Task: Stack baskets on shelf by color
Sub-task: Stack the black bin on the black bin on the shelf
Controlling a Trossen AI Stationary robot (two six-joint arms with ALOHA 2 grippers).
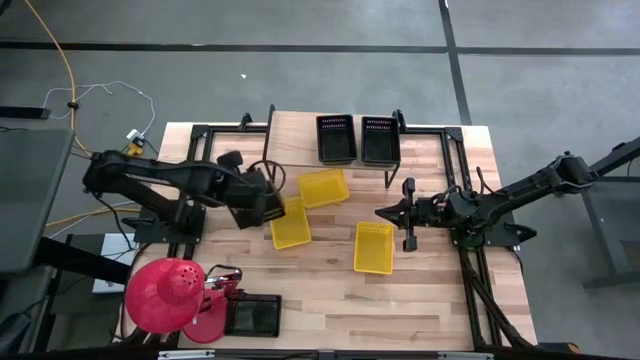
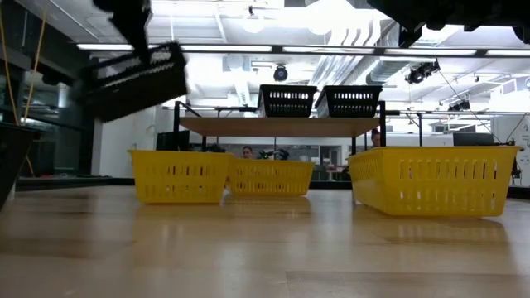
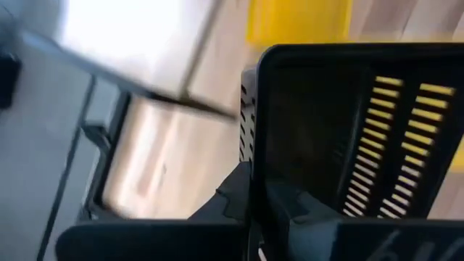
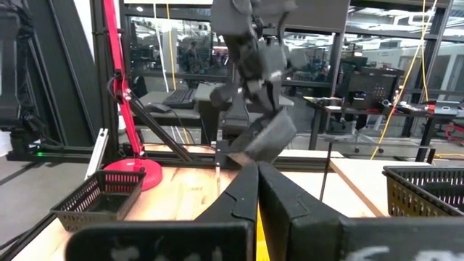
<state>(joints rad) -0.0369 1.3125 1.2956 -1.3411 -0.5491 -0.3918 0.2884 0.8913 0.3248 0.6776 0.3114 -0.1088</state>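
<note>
Three yellow baskets [image 1: 374, 247], four black baskets [image 1: 336, 139].

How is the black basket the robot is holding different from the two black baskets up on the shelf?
The held black basket hangs tilted in the air, gripped by the left pincer; the shelf baskets sit level, side by side on the shelf, with nothing gripping them. All are black with slotted sides.

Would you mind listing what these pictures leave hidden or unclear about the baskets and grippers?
- Left gripper: in the high view, the arm covers its grip on the black basket.
- Shelf: low view, yellow baskets hide its legs.
- Black baskets on shelf: whether each is a stack, too small to tell.
</note>
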